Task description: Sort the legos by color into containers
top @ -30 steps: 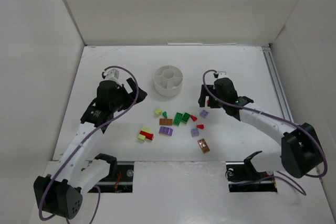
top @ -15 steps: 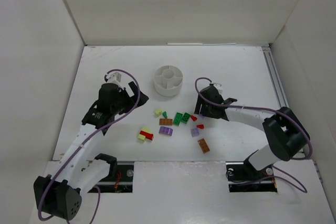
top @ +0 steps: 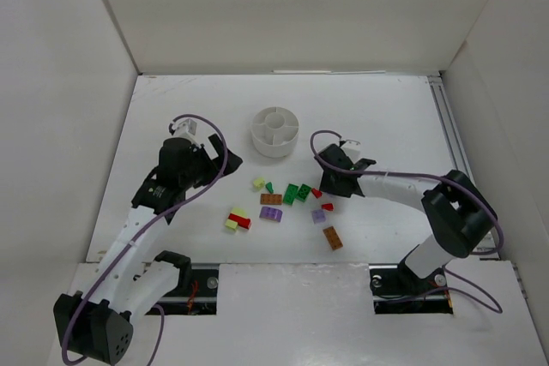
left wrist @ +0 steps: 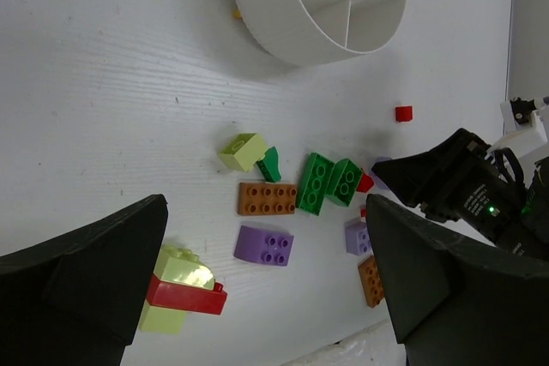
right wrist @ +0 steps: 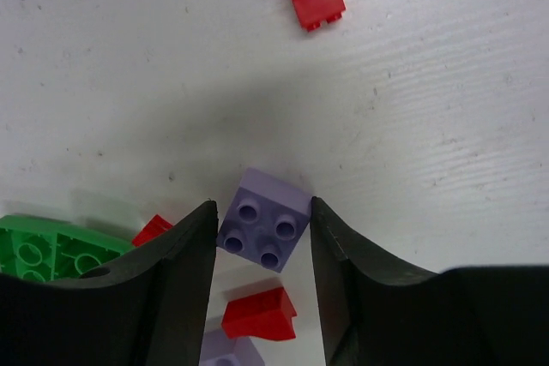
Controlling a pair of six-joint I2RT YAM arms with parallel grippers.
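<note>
top external: legos (top: 296, 193) on pale, perhaps wooden table (top: 386, 109); white walls (top: 283, 15)

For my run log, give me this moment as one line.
right gripper: open, straddling light purple lego on table | left gripper: open, above scattered legos | dish: beyond the legos

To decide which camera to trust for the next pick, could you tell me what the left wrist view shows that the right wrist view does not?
Only the left wrist view shows the white dish, the orange-brown brick, the pale yellow-green brick, the red and yellow-green stack, and the right tool from outside. Only the right wrist view shows the light purple brick whole, studs up, between that tool's fingers; contact is unclear. Both show the green bricks and the lone red brick.
</note>
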